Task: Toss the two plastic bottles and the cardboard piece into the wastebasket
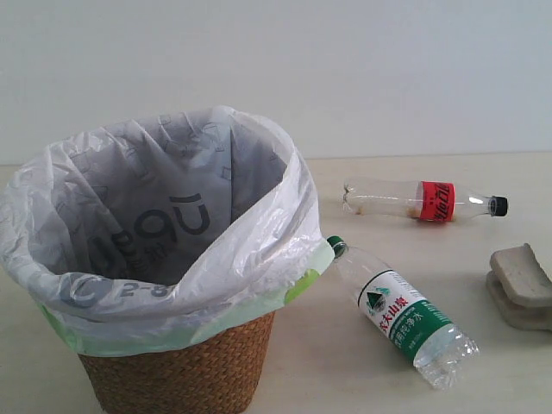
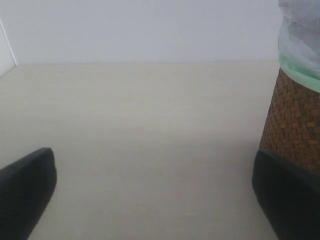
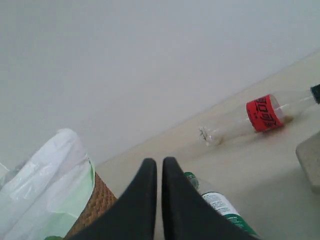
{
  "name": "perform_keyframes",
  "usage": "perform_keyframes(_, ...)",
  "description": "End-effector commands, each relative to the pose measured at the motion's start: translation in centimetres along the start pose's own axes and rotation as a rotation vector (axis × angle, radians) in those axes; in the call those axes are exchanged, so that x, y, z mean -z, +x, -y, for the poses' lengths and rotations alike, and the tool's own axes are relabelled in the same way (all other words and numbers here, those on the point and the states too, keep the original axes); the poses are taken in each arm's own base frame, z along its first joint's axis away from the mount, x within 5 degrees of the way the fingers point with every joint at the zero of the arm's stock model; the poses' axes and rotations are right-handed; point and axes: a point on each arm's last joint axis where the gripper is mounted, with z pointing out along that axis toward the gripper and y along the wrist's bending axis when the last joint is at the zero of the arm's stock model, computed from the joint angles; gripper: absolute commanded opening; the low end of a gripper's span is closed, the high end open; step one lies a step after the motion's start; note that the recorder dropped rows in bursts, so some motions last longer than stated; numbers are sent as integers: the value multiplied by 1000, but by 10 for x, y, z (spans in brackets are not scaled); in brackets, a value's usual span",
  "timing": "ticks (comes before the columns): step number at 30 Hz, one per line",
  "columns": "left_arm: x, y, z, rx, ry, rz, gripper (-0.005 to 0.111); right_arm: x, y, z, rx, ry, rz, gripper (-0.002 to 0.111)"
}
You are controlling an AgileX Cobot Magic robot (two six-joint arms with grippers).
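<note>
The mouth of the wastebasket [image 1: 185, 375] is left wide open to an approach from above. Its right flank is crowded by the green-label bottle [image 1: 404, 321], whose cap lies right against the bag. Bare tabletop [image 1: 345, 379] is left between that bottle, the red-label bottle [image 1: 424, 201] and the cardboard piece [image 1: 522, 285].

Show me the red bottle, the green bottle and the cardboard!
red bottle [image 1: 435, 201], exterior view, on its red label.
green bottle [image 1: 404, 323], exterior view, on its green-and-white label.
cardboard [image 1: 521, 274], exterior view, on its top face.
</note>
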Motion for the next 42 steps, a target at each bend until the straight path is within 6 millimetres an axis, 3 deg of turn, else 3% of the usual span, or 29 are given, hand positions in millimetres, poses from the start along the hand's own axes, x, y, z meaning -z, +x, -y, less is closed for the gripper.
perform_keyframes(1,1,-2,0,9,7,15,108,-23,-27,-21,132,43,-103,0)
perform_keyframes(7,1,-2,0,9,7,15,108,-85,-50,-43,337,114,-454,0)
perform_keyframes(13,1,-2,0,9,7,15,108,-149,-50,-50,413,148,-873,0)
perform_keyframes(19,1,-2,0,9,7,15,108,-190,-39,-43,460,137,-1065,0)
perform_keyframes(26,1,-2,0,9,7,15,108,-220,-30,-35,487,139,-1094,0)
perform_keyframes(32,1,-2,0,9,7,15,108,-223,-32,-35,442,168,-1049,0)
perform_keyframes(36,1,-2,0,9,7,15,108,-231,-18,-25,435,182,-1124,1)
perform_keyframes(38,1,-2,0,9,7,15,108,-235,-9,-18,429,192,-1159,9)
perform_keyframes(42,1,-2,0,9,7,15,108,-244,5,-8,432,201,-1205,40)
